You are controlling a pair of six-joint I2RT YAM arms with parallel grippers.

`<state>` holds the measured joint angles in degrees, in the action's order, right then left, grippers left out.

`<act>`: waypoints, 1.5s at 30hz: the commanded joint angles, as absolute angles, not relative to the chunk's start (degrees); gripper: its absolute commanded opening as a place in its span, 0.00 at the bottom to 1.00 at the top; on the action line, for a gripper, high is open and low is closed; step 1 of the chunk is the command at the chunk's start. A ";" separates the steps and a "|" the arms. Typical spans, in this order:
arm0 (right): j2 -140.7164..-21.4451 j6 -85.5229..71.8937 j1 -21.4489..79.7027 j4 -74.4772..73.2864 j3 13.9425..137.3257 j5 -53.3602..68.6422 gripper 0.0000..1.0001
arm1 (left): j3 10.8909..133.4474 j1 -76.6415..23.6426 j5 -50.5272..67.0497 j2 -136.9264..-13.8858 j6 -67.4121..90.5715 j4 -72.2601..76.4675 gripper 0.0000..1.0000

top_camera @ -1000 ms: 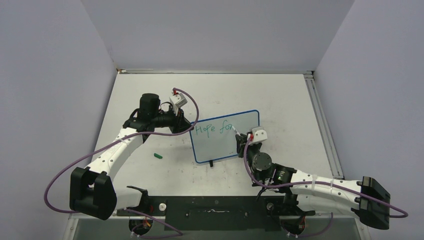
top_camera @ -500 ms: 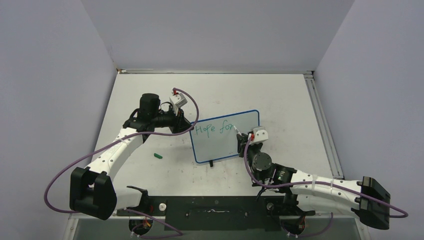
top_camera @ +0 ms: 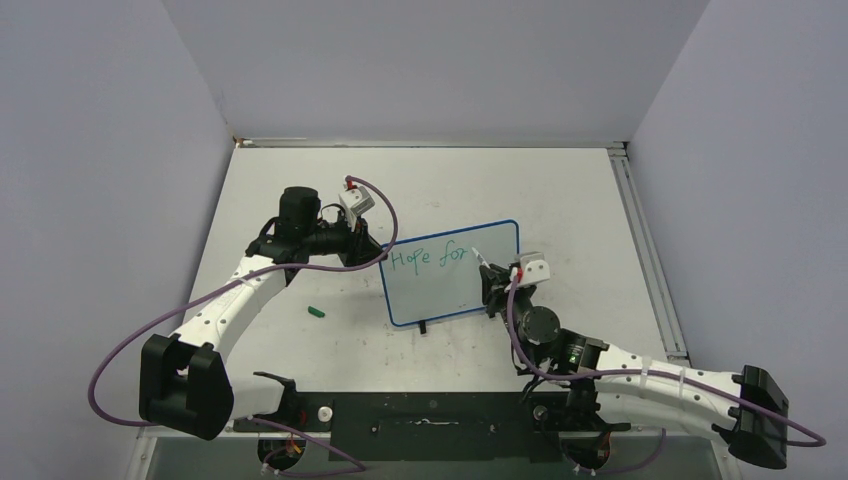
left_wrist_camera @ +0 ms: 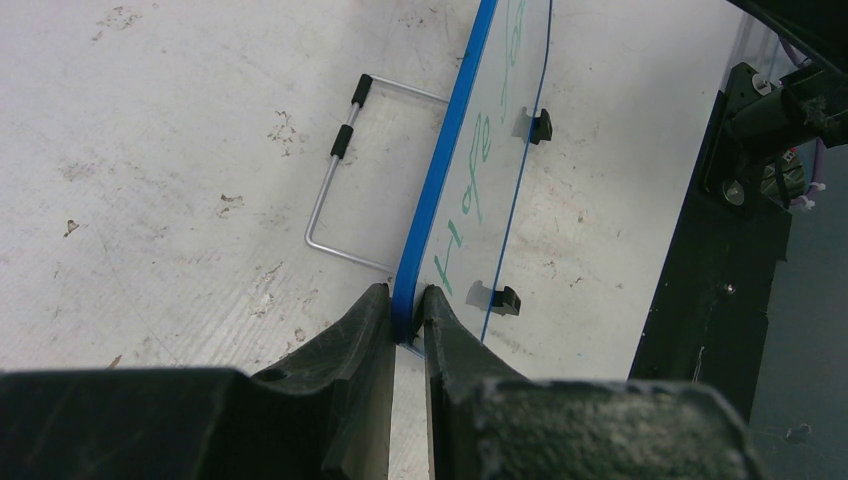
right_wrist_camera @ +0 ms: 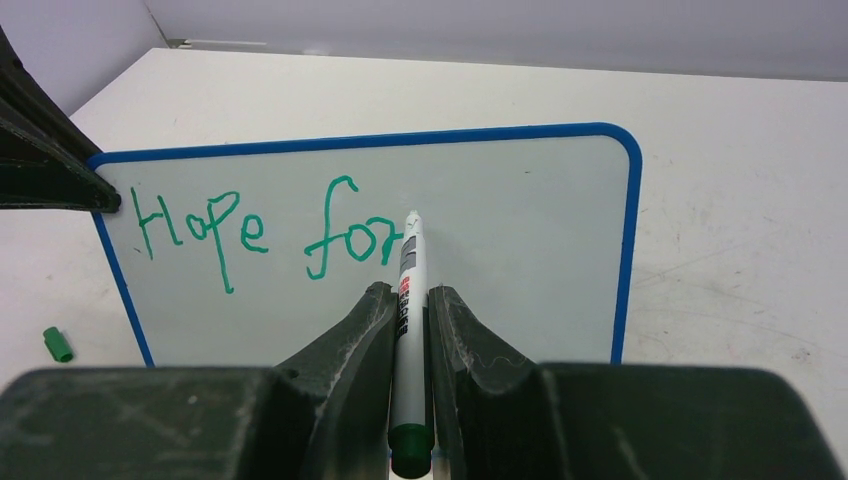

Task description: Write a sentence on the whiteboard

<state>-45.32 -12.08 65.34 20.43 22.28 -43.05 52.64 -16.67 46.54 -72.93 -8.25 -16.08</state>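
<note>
The whiteboard (top_camera: 450,298) stands upright mid-table, blue-framed. The sentence (top_camera: 428,258) reads "Hope for" in green on its top line; no other words show. My left gripper (top_camera: 382,256) is shut on the board's left edge; in the left wrist view its jaws (left_wrist_camera: 407,295) pinch the blue frame (left_wrist_camera: 440,190). My right gripper (top_camera: 492,284) is shut on a grey marker (top_camera: 480,259). In the right wrist view the marker (right_wrist_camera: 410,260) points at the board (right_wrist_camera: 520,250), its tip just right of "for" (right_wrist_camera: 345,235). I cannot tell whether the tip touches.
A green marker cap (top_camera: 316,312) lies on the table left of the board, also in the right wrist view (right_wrist_camera: 57,344). A wire stand (left_wrist_camera: 335,180) lies behind the board. A black foot (top_camera: 424,326) juts at the board's bottom. Walls enclose three sides.
My right arm has shifted to the right and the marker tip now sits just past the "r" of "for". The writing and my left gripper are unchanged.
</note>
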 commanded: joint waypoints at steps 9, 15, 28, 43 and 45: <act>-39.09 -9.84 58.11 15.39 24.01 -38.65 0.05 | 52.90 -16.83 44.55 -73.40 -10.70 -19.04 0.00; -41.05 -8.89 55.39 19.50 24.06 -33.55 0.05 | 52.88 -16.79 44.47 -73.52 -10.90 -19.34 0.00; -45.57 -7.91 55.46 23.89 24.06 -33.16 0.05 | 53.02 -16.79 44.61 -74.00 -11.05 -19.51 0.00; -43.60 -18.31 58.09 12.31 21.70 -35.93 0.05 | 53.12 -16.81 44.98 -74.18 -10.99 -19.49 0.00; -44.00 -19.69 58.60 11.24 21.48 -36.21 0.05 | 53.15 -16.81 44.97 -74.15 -10.99 -19.46 0.00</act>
